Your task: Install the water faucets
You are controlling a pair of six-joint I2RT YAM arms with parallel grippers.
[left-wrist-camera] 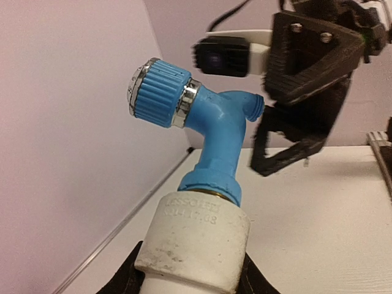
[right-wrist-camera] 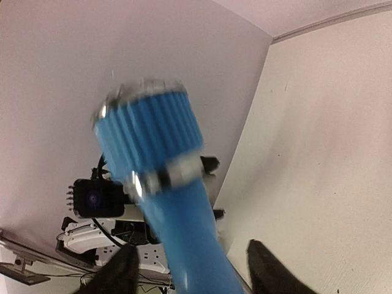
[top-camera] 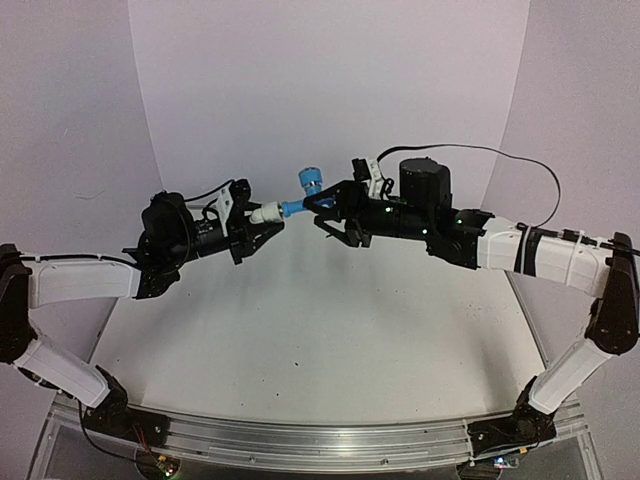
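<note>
The blue tap [top-camera: 300, 196] with its ribbed knob [top-camera: 310, 180] sits in the end of the white cylindrical fitting [top-camera: 268, 213], both held in the air above the table's far middle. My left gripper [top-camera: 262, 222] is shut on the fitting; in the left wrist view the fitting [left-wrist-camera: 195, 236] fills the space between the jaws and the tap [left-wrist-camera: 217, 144] rises from it. My right gripper [top-camera: 326, 212] is open, one finger either side of the tap without touching it. The tap [right-wrist-camera: 184, 226] looks blurred in the right wrist view. In the left wrist view the right gripper's fingers [left-wrist-camera: 306, 55] stand beside the spout.
The white table [top-camera: 320, 330] lies under both arms, boxed in by white walls on three sides. A black cable [top-camera: 520, 165] loops behind the right arm. A metal rail [top-camera: 320, 440] runs along the near edge.
</note>
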